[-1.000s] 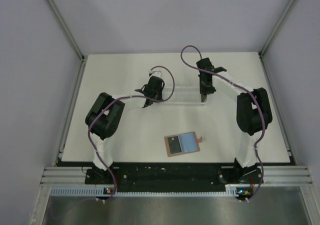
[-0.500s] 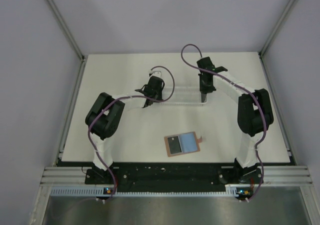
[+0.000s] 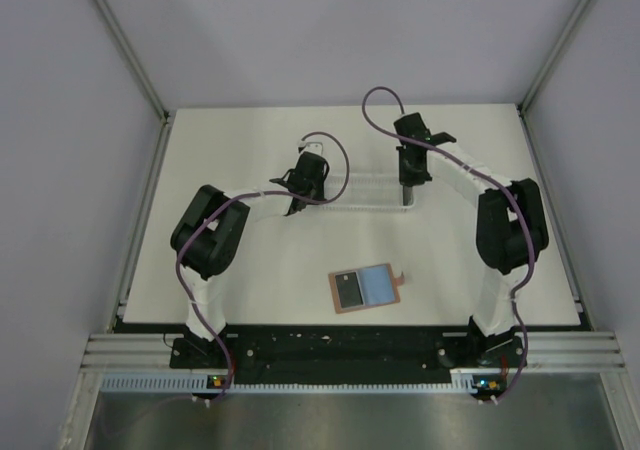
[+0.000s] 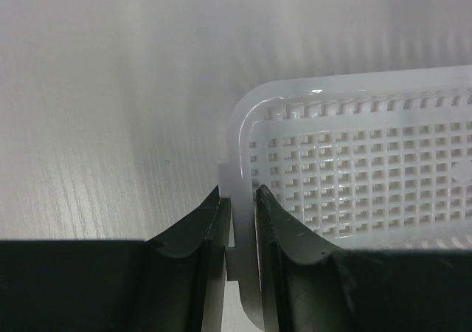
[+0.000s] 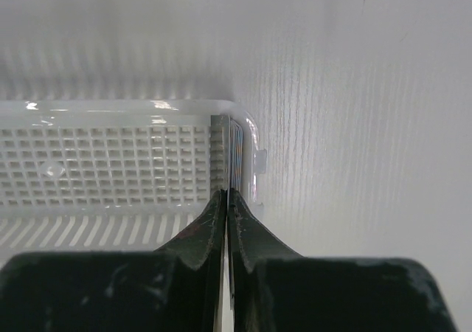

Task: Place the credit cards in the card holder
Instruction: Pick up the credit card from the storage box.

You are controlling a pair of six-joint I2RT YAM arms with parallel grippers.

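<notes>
Left wrist shows left pincer (image 4: 240, 193) clamped on white tray (image 4: 354, 162); right pincer (image 5: 225, 195) pressed together.

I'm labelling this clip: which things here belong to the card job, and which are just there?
Job: cards, on edge in the tray's right end, pinched by right gripper; holder, lying open.
Just there: tray, end wall clamped by left gripper.

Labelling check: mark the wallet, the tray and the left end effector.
wallet (image 3: 367, 289): top view, centre of its open inside.
tray (image 4: 354, 177): left wrist view, bare mesh floor.
left end effector (image 4: 242, 196): left wrist view, between fingertips, at tray wall.
</notes>
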